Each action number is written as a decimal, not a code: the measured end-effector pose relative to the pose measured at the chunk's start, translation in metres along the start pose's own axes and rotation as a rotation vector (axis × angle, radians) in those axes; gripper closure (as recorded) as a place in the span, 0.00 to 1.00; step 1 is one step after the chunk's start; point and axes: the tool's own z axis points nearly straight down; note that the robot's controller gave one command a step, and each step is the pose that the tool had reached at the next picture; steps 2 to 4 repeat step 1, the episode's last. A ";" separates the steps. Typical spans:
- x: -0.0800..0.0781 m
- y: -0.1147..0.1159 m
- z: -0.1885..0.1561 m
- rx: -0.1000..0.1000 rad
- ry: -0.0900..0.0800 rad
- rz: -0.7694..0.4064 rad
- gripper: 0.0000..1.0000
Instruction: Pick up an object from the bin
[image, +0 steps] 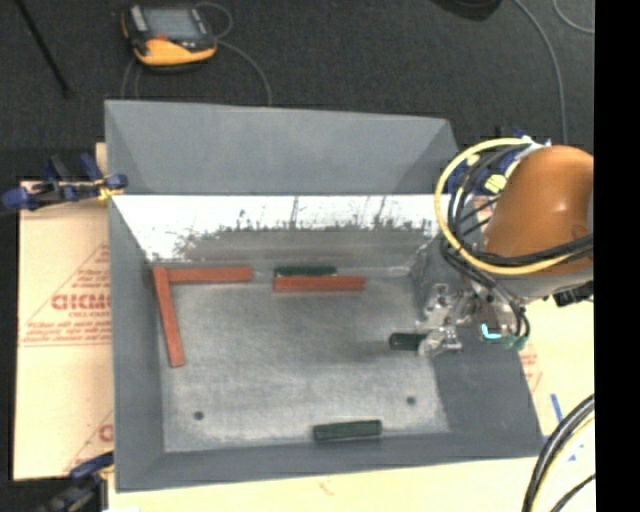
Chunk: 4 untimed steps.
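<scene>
A small dark green block (404, 342) lies on the bin floor at the right side, roughly midway between the far and near walls. The gripper (433, 340) is low over the floor at the block's right end, touching it or just beside it. The metal parts there run together, so I cannot tell how wide the gripper is set or whether it has hold of the block. Behind it, the wrist with its orange cover (535, 205) and looped cables (458, 205) hangs over the bin's right wall.

The floor of the grey bin (280, 150) just left of the block is bare. Farther off, toward the far wall, a red-brown stick (320, 284) lies left to right, with a second dark green block (305, 270) touching its far side. At the far left, two more red-brown sticks form a corner: one (203, 273) runs along the far side and one (168, 317) runs toward the near side. A longer dark green bar (347, 431) rests against the near wall, well apart from the gripper.
</scene>
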 end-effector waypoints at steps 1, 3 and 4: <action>-0.002 0.001 -0.004 0.001 -0.008 -0.005 1.00; -0.002 0.001 -0.004 0.001 -0.008 -0.005 1.00; -0.002 0.001 -0.004 0.001 -0.008 -0.005 1.00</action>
